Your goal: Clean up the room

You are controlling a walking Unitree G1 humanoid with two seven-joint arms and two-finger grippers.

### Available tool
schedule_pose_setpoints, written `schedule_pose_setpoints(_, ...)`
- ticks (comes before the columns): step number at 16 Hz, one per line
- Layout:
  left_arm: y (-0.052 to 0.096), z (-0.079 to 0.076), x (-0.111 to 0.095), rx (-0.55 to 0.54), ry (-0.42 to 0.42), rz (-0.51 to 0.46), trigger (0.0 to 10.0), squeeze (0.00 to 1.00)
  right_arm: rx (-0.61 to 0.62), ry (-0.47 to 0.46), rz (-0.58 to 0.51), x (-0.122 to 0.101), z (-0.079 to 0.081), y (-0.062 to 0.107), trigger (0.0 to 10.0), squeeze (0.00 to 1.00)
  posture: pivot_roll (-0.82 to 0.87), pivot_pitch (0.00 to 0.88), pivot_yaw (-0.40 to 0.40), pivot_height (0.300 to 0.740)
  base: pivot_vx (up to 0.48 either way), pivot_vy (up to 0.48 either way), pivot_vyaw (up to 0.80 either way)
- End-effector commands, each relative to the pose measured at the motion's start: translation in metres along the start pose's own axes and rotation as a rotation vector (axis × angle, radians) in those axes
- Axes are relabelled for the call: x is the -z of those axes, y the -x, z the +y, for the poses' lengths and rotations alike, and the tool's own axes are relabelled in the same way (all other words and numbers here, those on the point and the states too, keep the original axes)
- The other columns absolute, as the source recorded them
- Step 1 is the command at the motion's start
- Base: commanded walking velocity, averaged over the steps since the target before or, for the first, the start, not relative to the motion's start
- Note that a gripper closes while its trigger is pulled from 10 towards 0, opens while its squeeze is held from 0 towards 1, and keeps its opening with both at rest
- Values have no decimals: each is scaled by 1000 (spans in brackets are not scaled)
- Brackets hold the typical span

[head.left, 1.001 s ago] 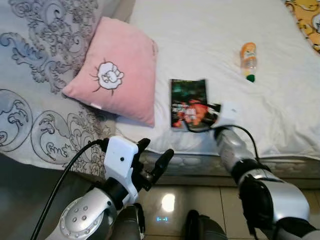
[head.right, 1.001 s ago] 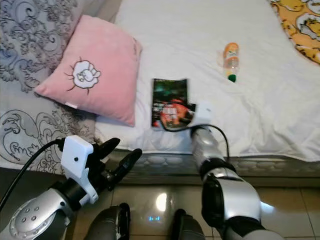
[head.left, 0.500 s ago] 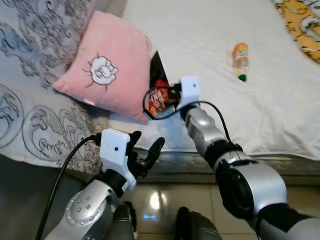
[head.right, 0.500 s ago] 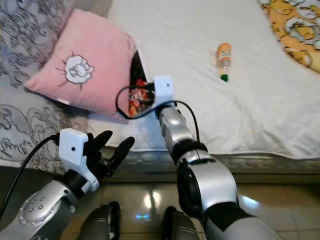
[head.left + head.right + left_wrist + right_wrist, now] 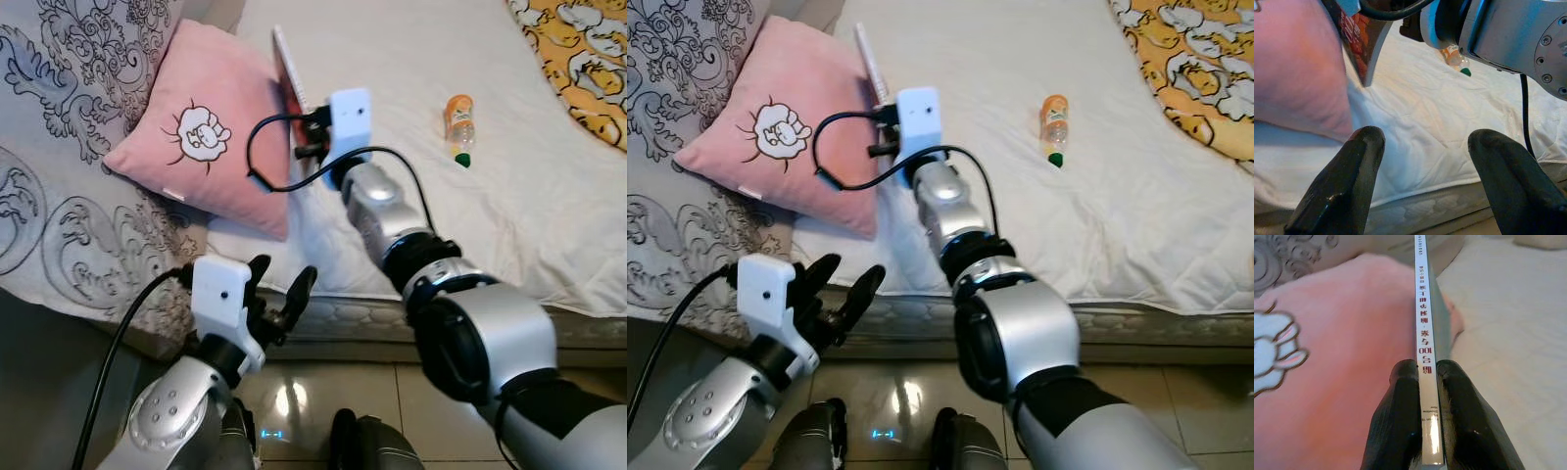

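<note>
My right gripper (image 5: 307, 133) is shut on a thin book (image 5: 285, 67), held off the bed and edge-on beside the right edge of the pink pillow (image 5: 211, 137). In the right wrist view both fingers (image 5: 1400, 416) clamp the book's white spine (image 5: 1423, 323), with the pillow behind it. My left gripper (image 5: 279, 284) hangs open and empty higher than the mattress, in front of the bed. An orange-labelled plastic bottle (image 5: 458, 127) with a green cap lies on the white sheet to the right; the left wrist view also catches the bottle (image 5: 1454, 56).
The bed's white sheet (image 5: 509, 225) spreads to the right. A grey patterned quilt (image 5: 59, 196) covers the left side, and a yellow patterned blanket (image 5: 578, 59) lies at the far right corner. Glossy tiled floor (image 5: 323, 401) lies below the mattress edge.
My right arm has lifted the book off the sheet and swung it up and left, turning it from flat to edge-on by the pillow. The left gripper has stayed raised and open.
</note>
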State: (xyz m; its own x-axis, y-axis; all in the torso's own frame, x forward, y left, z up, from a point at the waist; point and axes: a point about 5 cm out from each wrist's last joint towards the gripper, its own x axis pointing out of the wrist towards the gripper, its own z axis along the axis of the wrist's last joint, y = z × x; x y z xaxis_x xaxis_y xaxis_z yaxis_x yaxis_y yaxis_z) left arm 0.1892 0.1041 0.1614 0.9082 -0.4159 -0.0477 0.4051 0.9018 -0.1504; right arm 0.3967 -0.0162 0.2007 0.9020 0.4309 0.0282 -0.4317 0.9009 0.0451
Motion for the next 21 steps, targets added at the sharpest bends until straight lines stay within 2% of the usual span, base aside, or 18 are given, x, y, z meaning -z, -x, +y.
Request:
schedule_pose_setpoints(1, 2, -2, 2, -5, 2, 5, 10000, 0, -20, -1, 12, 3, 5, 0, 0, 0, 447, 169, -131, 740, 0, 0, 0)
schedule_pose_setpoints(4, 4, -3, 2, -9, -3, 2, 10000, 0, -18, -29, 6, 0, 8, -2, 0, 0, 456, 182, -128, 740, 0, 0, 0)
schedule_pose_setpoints(5, 5, -3, 1, -10, -6, 1, 10000, 0, 10, -74, 10, 2, 3, 0, 0, 0, 458, 190, -124, 740, 0, 0, 0)
schedule_pose_setpoints(7, 8, -2, 0, -9, -16, 4, 10000, 0, 132, -278, 36, 19, -21, 8, 0, 0, 461, 201, -116, 740, 0, 0, 0)
schedule_pose_setpoints(9, 9, -2, 0, -6, -23, 8, 10000, 0, 222, -340, 84, 38, -37, 18, 0, 0, 471, 204, -113, 740, 0, 0, 0)
schedule_pose_setpoints(11, 10, 0, 1, -9, -29, 12, 10000, 0, 172, -250, 92, 37, -28, 16, 0, 0, 466, 196, -110, 740, 0, 0, 0)
schedule_pose_setpoints(12, 9, 2, 1, -10, -32, 11, 10000, 0, 89, -170, 77, 27, -13, 9, 0, 0, 461, 188, -112, 740, 0, 0, 0)
schedule_pose_setpoints(13, 8, 2, 1, -10, -33, 10, 10000, 0, 56, -141, 71, 24, -6, 7, 0, 0, 459, 186, -113, 740, 0, 0, 0)
schedule_pose_setpoints(15, 4, 3, 1, -7, -38, 4, 10000, 0, -99, -54, 8, 1, 23, -2, 0, 0, 444, 175, -118, 740, 0, 0, 0)
schedule_pose_setpoints(17, 2, 3, 1, 0, -39, 0, 10000, 0, -202, -27, -69, -23, 43, -8, 0, 0, 440, 172, -119, 740, 0, 0, 0)
schedule_pose_setpoints(19, 1, 1, 0, 11, -35, -2, 10000, 0, -173, -43, -100, -35, 39, -11, 0, 0, 442, 177, -120, 740, 0, 0, 0)
schedule_pose_setpoints(20, 2, -4, 1, 40, -20, 3, 10000, 0, -92, -64, -88, -32, 24, -10, 0, 0, 447, 186, -120, 740, 0, 0, 0)
schedule_pose_setpoints(21, 3, -6, 1, 48, -16, 5, 10000, 0, -73, -71, -83, -31, 20, -9, 0, 0, 447, 188, -120, 740, 0, 0, 0)
